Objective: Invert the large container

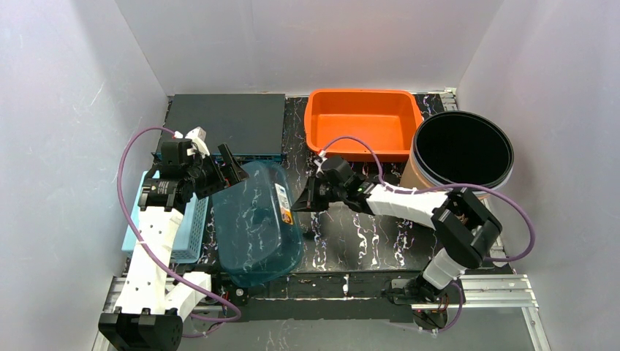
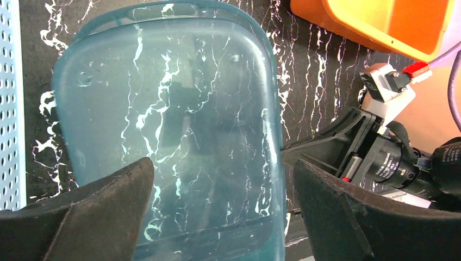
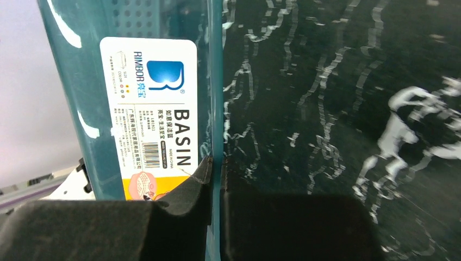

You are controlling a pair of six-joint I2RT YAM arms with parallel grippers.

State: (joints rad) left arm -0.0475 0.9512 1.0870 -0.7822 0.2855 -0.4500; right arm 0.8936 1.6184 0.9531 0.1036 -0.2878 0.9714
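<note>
Your teal basin (image 1: 256,223) sits near, left of centre on the table (image 1: 343,241), just beside the blue basket (image 1: 191,227). Your right gripper (image 1: 298,202) is clamped on its right rim. Your left gripper (image 1: 221,173) hangs spread wide over its far-left edge.

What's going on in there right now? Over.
Right gripper shut on teal basin rim. Left gripper open, hovering over it. Basin looks mid-tilt, label showing. Nothing blocking; blue basket close at left.

Left gripper (image 2: 223,176) gapes wide; right gripper (image 3: 216,169) is pinched nearly closed.
</note>
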